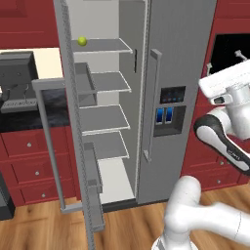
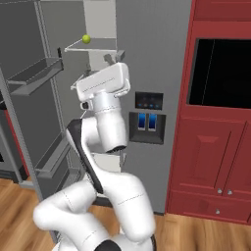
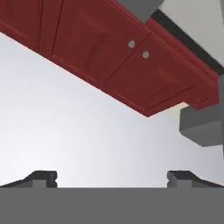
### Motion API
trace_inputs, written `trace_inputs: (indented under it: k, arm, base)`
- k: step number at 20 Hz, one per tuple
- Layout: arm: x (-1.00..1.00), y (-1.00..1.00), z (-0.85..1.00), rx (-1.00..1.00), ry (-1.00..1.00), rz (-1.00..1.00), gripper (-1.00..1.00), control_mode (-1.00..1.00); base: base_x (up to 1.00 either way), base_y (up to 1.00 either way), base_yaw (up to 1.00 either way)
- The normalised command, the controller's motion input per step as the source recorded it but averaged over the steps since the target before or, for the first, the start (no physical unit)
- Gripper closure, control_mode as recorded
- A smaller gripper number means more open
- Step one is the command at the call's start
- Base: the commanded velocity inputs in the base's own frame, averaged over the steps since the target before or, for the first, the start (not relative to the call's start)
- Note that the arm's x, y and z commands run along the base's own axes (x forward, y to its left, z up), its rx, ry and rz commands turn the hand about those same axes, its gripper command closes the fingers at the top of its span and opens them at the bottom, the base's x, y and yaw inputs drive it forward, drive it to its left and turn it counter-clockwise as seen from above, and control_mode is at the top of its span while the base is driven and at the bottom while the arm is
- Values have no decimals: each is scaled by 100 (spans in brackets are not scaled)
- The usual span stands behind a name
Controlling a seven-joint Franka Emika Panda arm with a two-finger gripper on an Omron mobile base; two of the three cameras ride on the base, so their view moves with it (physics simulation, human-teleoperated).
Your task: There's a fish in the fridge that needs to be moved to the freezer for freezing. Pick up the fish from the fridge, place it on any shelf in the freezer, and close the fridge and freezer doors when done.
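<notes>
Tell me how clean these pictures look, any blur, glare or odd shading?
Left base view: sharp, flat rendered light, soft shading inside the open fridge, blue glow on the dispenser panel. Right base view: equally crisp, the green ball stands out brightly. Hand view: tilted, a pale glare-like gradient across the grey surface, red cabinets slanted, open gripper fingertips dark.

— What sort of place am I in?

— A home kitchen. A tall grey side-by-side fridge (image 1: 112,97) stands in front of me, its wide door (image 1: 73,122) swung open on grey shelves, its narrow door (image 1: 178,93) carrying a blue-lit dispenser panel (image 1: 168,114).

— Anything else?

— Red cabinets (image 2: 215,162) with small knobs flank it, a dark counter (image 1: 24,114) sits left, and the floor (image 1: 44,224) is wood planks.
</notes>
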Motion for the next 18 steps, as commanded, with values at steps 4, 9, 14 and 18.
trace_inputs:
  k: [4, 9, 14, 18]
  arm:
    - [-100, 94, 2, -52, 0, -5, -100, -100]
    - [-91, 60, 4, -63, 3, -19, -100, -100]
    - [-60, 36, 9, -67, 11, -28, -100, -100]
    - [-44, 54, -21, -74, 18, -31, -100, -100]
  base:
    - [0, 0, 0]
    - [0, 0, 0]
    - [0, 0, 0]
    - [0, 0, 0]
